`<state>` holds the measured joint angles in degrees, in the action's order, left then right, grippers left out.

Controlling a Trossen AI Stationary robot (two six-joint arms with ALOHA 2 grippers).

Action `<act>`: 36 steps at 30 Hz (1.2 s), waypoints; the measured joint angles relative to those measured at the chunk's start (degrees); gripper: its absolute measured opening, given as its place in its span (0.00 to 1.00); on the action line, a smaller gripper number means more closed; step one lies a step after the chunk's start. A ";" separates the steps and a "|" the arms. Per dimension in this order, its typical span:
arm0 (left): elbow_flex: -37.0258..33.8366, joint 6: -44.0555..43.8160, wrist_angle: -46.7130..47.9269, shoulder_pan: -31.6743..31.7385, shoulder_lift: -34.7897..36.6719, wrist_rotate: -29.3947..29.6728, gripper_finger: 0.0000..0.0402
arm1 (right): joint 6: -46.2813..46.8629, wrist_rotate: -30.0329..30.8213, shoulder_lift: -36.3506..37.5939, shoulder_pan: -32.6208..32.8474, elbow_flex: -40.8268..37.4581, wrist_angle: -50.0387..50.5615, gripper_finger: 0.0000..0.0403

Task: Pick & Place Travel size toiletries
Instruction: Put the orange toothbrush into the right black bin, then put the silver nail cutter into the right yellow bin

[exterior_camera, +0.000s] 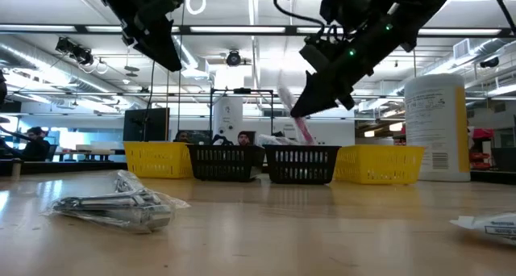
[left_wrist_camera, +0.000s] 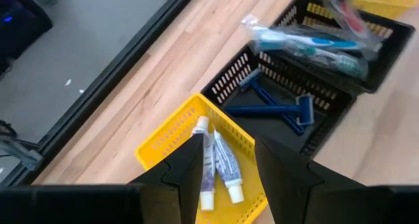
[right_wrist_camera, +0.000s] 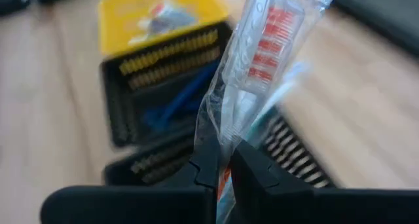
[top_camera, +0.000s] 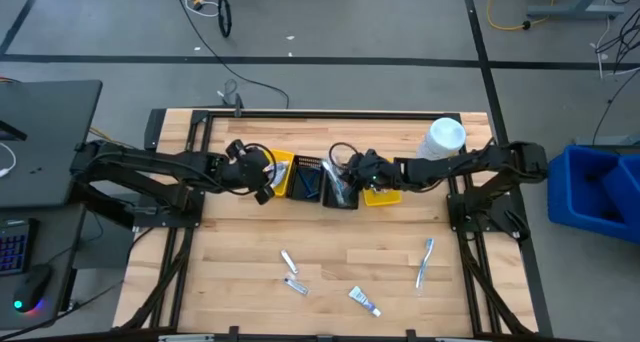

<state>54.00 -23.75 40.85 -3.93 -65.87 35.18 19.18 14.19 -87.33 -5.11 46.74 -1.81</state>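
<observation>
Right gripper [right_wrist_camera: 222, 168] fingers pinch wrapped pink toothbrush [right_wrist_camera: 258, 60] above black toothbrush basket [top_camera: 340, 187], twelve o'clock on surface. Advice: lower inside rim before release. Left gripper [left_wrist_camera: 226, 162] fingers spread, empty, over yellow toothpaste basket [left_wrist_camera: 163, 142].

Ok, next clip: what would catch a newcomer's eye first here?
The right gripper, shut on a wrapped red-bristled toothbrush, hanging above the black baskets in the row at the table's far side. Then the left gripper, open over the yellow basket with two toothpaste tubes. A tall white bottle stands at the row's right end.
</observation>
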 joint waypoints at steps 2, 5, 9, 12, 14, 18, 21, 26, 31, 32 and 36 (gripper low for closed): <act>0.00 -1.17 -0.27 0.01 -0.31 1.48 0.36 | 0.02 -1.56 -1.19 0.45 0.00 0.10 0.07; 0.00 -1.24 -0.44 0.01 -0.45 2.49 0.36 | -0.03 -2.50 -2.94 0.95 0.00 0.00 0.08; 0.00 -1.11 -0.45 0.01 -0.45 2.48 0.36 | -0.15 -2.39 -4.16 0.88 0.00 -0.78 0.11; 0.00 -1.11 -0.43 0.01 -0.45 2.36 0.36 | -0.17 -2.39 -4.24 0.28 0.00 -0.58 0.17; 0.00 -1.21 -0.41 0.01 -0.45 2.34 0.36 | -0.17 -2.37 -4.24 -0.03 0.00 -0.59 0.22; 0.00 -1.37 -0.39 0.01 -0.43 2.15 0.36 | -0.77 -2.26 -4.24 -0.14 0.00 -1.52 0.34; 0.00 -1.41 -0.26 0.01 -0.43 2.13 0.36 | -1.26 -2.31 -4.24 -0.12 0.00 -3.03 0.41; 0.00 -1.46 -0.23 0.01 -0.43 2.12 0.36 | -1.37 -2.31 -3.64 0.49 0.00 -4.62 0.50; 0.00 -1.50 -0.25 0.01 -0.43 2.10 0.36 | -2.16 -2.42 -0.25 3.17 0.00 -4.43 0.52; 0.00 -1.50 -0.25 0.01 -0.43 2.10 0.36 | -2.15 -2.43 0.37 3.90 0.00 -4.64 0.52; 0.00 -1.50 -0.23 0.01 -0.54 1.18 0.36 | -1.46 -2.42 2.37 6.90 0.00 -4.20 0.50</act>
<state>54.00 -25.26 40.62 -3.92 -66.41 36.36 17.72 11.77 -84.95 1.79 46.74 -6.01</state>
